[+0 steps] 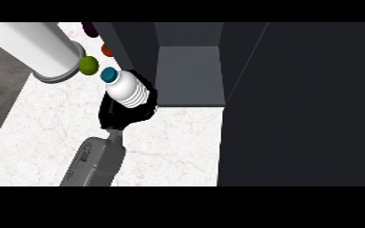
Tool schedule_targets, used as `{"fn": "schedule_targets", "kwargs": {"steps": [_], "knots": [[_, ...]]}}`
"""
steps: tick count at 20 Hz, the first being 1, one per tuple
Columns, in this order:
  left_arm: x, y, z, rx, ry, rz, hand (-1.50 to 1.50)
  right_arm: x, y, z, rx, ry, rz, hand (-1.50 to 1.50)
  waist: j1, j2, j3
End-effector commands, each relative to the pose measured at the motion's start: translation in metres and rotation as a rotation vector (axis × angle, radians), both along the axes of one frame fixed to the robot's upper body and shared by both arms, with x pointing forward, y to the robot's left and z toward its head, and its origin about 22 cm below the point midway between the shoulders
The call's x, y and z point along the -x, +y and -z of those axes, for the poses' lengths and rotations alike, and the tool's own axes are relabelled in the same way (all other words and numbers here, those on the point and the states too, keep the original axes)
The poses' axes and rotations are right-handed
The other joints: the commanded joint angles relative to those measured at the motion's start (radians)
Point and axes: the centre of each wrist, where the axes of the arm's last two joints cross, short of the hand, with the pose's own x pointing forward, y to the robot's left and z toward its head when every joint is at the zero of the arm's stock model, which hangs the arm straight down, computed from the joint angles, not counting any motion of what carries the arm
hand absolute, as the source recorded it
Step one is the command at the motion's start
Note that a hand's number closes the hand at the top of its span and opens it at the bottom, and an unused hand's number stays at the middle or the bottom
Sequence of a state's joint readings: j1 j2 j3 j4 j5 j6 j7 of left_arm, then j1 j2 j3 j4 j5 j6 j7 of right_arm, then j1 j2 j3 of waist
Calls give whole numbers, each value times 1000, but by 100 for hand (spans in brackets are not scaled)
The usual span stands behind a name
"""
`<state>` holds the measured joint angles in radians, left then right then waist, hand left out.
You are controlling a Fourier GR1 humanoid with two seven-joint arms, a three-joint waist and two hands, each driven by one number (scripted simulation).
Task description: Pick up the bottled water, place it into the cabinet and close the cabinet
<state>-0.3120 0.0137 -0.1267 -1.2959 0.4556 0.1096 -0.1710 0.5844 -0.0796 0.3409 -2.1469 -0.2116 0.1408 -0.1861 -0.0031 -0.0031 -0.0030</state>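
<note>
- Right hand, black, is clenched round the lower part of the white ribbed plastic water bottle with a blue cap; its fingers hide the bottle's base; its grey forearm rises from the view's lower edge, left of the middle
- Water bottle is held above the white marble counter, tilted so that its cap points up and to the left; it sits just at the lower left corner of the cabinet's opening, against the front edge of the left wall; whether it touches that wall cannot be told
- Dark cabinet stands open; its grey inner floor shows to the right of the bottle; a wide dark panel fills the view's right side, from top to bottom
- Large white cylinder with a grey rim lies slanted at the upper left, its rimmed end facing the bottle and close to it
- Small round green thing sits between that rim and the bottle's cap, just beside both
- Small orange thing is farther up, partly hidden by the cabinet's left wall; a dark purple thing shows at the scene's top edge, half cut off
- Dark grey strip borders the counter at the far left
</note>
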Motion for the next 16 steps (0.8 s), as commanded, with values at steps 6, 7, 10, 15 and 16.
{"fn": "schedule_targets", "kwargs": {"steps": [6,7,10,15,16], "knots": [[-40,-54,-47,-190,-99,-36,150,-5,-2,0,4,-5,-25,-150,-37,9,4],[-32,-54,-56,-192,-115,-38,150,8,11,-3,-18,-8,-26,-150,-35,1,4],[-40,-61,-60,-237,-123,-78,150,-2,-3,-1,-16,-13,-37,-150,-50,8,5],[-46,-67,-69,-285,-112,-147,150,-17,-2,5,-7,-16,-31,-150,-61,17,5],[-48,-63,-62,-312,-106,-183,150,-11,6,9,-23,-11,-59,-150,-72,16,5]]}}
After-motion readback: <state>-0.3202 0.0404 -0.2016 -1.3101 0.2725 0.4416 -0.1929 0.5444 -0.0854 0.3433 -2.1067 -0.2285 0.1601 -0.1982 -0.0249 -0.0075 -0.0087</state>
